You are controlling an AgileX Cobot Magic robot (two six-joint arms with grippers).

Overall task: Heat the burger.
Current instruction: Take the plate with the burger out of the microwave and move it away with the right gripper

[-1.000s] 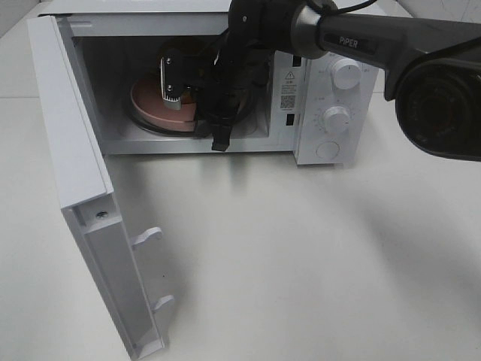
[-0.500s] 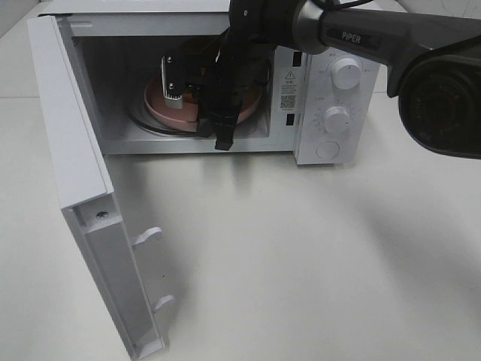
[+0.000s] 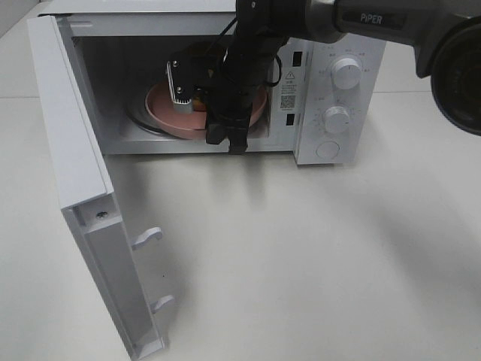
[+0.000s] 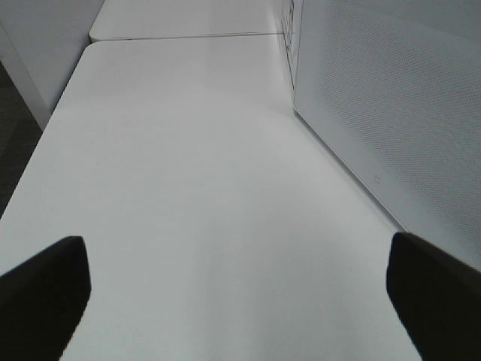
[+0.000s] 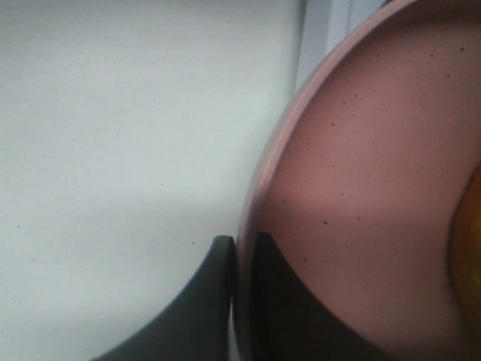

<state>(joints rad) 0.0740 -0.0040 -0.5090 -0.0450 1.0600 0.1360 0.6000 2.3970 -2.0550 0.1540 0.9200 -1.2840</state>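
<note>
Right black gripper (image 5: 242,297) pinched on flat pink round plate (image 3: 161,105) rim inside white microwave (image 3: 331,83), upper centre; arm hides burger; left gripper (image 4: 240,289) wide, empty; open door (image 3: 83,188) left.

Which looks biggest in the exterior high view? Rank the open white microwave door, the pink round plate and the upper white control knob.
1. Open white microwave door, though it is also nearest the camera.
2. Pink round plate, partly hidden by the arm.
3. Upper white control knob.

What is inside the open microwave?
A pink plate held at its rim by the right claw. The arm covers most of the burger; only an orange bit shows.
</note>
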